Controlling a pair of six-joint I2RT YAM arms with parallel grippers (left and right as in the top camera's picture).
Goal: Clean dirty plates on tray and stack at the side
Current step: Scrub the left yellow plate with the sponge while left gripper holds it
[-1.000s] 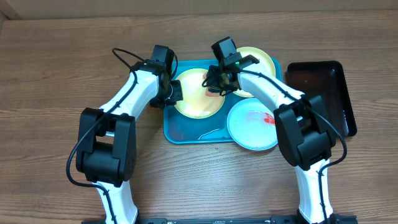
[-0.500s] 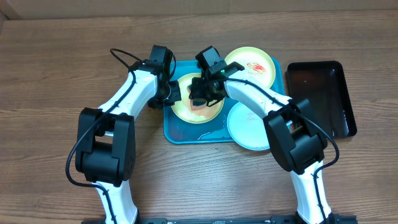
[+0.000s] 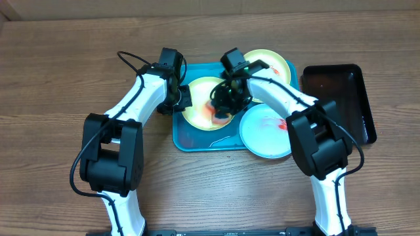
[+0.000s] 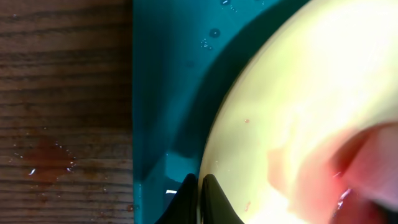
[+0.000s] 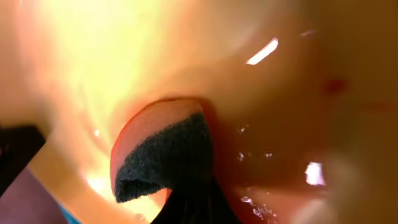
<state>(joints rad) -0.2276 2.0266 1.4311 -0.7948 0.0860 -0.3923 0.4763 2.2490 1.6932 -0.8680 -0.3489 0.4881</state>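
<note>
Right gripper [image 3: 226,105]: clamped on sponge [image 5: 165,158], pressed down onto pale yellow plate [image 3: 199,98].
Left gripper [image 3: 182,99] pinched tight on that plate's rim at 9 o'clock. The plate sits at 10 o'clock in the tray [image 3: 187,136]. Sponge bears on its 4 o'clock half, so the remaining surface lies toward 9 o'clock.

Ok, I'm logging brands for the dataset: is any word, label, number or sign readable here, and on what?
None. No readable word, label, number or sign shows on the plates, the turquoise tray, the black tray or the table.
</note>
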